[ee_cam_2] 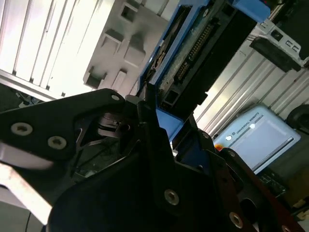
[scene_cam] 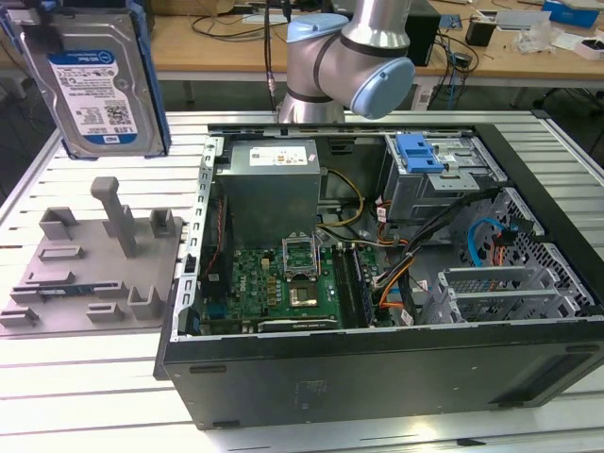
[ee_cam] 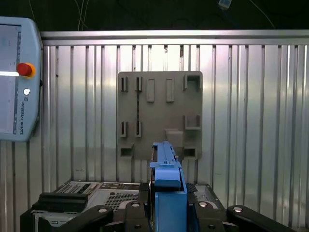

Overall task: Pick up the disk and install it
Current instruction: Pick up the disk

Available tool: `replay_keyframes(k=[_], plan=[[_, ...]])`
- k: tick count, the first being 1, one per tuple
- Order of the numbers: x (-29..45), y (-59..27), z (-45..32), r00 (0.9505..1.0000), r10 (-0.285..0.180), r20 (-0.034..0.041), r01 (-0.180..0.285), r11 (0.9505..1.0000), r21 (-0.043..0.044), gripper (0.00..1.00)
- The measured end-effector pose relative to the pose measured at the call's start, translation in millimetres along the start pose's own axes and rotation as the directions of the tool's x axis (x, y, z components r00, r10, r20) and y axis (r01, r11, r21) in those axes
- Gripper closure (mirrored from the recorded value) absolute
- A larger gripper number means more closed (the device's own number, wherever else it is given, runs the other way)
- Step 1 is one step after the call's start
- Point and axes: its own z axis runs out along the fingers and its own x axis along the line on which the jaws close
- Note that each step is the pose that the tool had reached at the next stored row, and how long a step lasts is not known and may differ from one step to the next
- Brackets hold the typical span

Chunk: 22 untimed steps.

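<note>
The disk [scene_cam: 94,80], a silver hard drive with a white-and-blue label in a blue plastic frame, hangs upright in the air at the exterior view's upper left, above the grey fixture plate [scene_cam: 94,260]. In the second wrist view the disk [ee_cam_2: 193,53] shows its connector edge, and my gripper [ee_cam_2: 153,108] is shut on its blue frame. In the first wrist view the disk [ee_cam: 166,179] is seen edge-on between the black fingers [ee_cam: 142,195], high over the fixture plate [ee_cam: 159,113].
An open computer case [scene_cam: 377,377] lies on the slatted metal table at the exterior view's right, with a motherboard, a power supply and a drive cage with a blue latch [scene_cam: 420,153]. A teach pendant [ee_cam: 14,82] lies beside the fixture plate.
</note>
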Motion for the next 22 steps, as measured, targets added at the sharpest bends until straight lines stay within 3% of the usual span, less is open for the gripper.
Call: replay_keyframes(k=[16,22], plan=[[36.0,-74.2,2.9,1.0000,0.000,0.0000,0.000,1.0000,-0.0001,0.63],[48.3,-98.3,3.8,1.0000,0.000,0.0000,0.000,1.0000,0.0000,0.63]])
